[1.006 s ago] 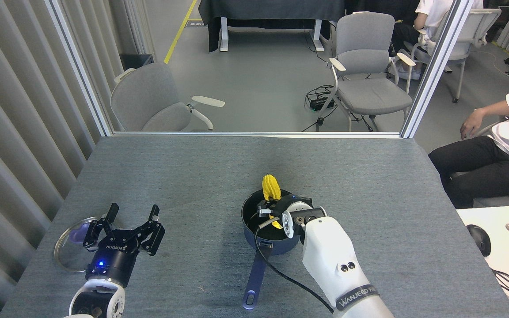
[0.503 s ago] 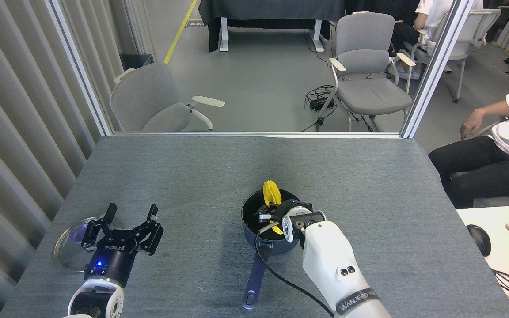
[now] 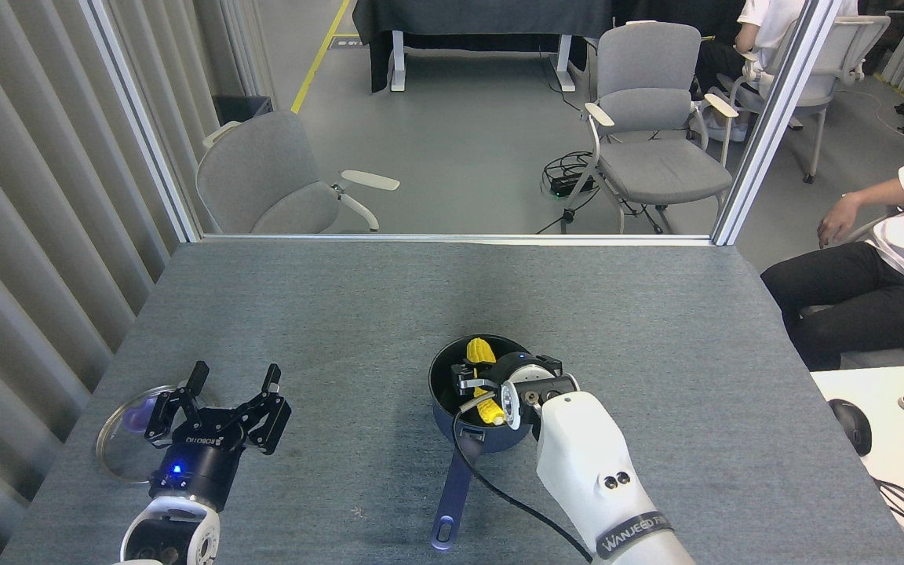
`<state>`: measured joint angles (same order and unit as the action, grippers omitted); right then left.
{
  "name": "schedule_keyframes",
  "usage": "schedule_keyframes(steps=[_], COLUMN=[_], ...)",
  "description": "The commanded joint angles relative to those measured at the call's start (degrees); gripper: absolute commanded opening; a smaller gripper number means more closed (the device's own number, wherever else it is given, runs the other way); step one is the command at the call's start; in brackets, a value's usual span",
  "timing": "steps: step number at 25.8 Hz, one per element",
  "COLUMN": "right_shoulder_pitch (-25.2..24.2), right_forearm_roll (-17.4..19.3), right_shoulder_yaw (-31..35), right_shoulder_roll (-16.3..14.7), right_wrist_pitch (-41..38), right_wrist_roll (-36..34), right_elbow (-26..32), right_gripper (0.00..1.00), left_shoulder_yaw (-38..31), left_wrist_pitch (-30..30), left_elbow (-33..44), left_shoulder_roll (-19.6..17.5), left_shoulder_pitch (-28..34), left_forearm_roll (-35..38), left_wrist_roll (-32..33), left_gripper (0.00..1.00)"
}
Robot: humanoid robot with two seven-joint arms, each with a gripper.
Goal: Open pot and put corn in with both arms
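Observation:
The dark blue pot (image 3: pixel 438 375) stands uncovered at the table's front centre, its dark blue handle (image 3: pixel 452 498) pointing toward me. The yellow corn (image 3: pixel 481 350) lies tilted inside it, one end near the far rim and the other end showing below my wrist. My right gripper (image 3: pixel 474 381) reaches down into the pot, its black fingers at the cob's middle. They are seen end-on, so whether they grip it is unclear. My left gripper (image 3: pixel 236 371) hovers open and empty at the front left, beside the glass lid (image 3: pixel 114 443).
The lid lies flat near the table's left edge. A black cable (image 3: pixel 499 490) runs from my right wrist over the pot's handle. A seated person (image 3: pixel 883 267) is at the right, next to a white desk (image 3: pixel 883 447) with a mouse and phone.
The corn has dropped from sticking up above the far rim to lying lower inside the pot. My right gripper stayed almost in place. My left gripper stayed open in place.

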<state>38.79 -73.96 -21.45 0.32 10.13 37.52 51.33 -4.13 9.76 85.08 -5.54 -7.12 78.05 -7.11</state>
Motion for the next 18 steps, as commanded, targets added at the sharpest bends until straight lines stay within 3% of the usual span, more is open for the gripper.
schedule_keyframes(steps=[1, 9, 12, 14, 18], right_shoulder_pitch=[0.06, 1.12, 1.12, 1.03, -1.70], right_forearm_roll=[0.05, -0.04, -0.04, 0.66, 1.19], right_shoulder_yaw=[0.01, 0.36, 0.89, 1.41, 7.21], right_shoulder_roll=[-0.15, -0.24, -1.82, -4.98, -8.76], right_wrist_pitch=[-0.02, 0.07, 0.07, -0.02, -0.90], right_wrist_roll=[-0.08, -1.93, -11.24, -19.50, -29.52], right_elbow=[0.00, 0.35, 3.08, 4.83, 8.09], right_gripper=[1.00, 1.00, 1.00, 1.00, 1.00], left_shoulder_yaw=[0.00, 0.00, 0.00, 0.00, 0.00], left_wrist_pitch=[0.09, 0.09, 0.09, 0.09, 0.18], left_elbow=[0.00, 0.00, 0.00, 0.00, -0.09], left_shoulder_roll=[0.00, 0.00, 0.00, 0.00, 0.00], left_shoulder_pitch=[0.00, 0.00, 0.00, 0.09, 0.00], left_forearm_roll=[0.00, 0.00, 0.00, 0.00, 0.00], left_wrist_roll=[-0.01, -0.01, -0.01, -0.01, -0.01], left_gripper=[0.99, 0.99, 0.99, 0.99, 0.99])
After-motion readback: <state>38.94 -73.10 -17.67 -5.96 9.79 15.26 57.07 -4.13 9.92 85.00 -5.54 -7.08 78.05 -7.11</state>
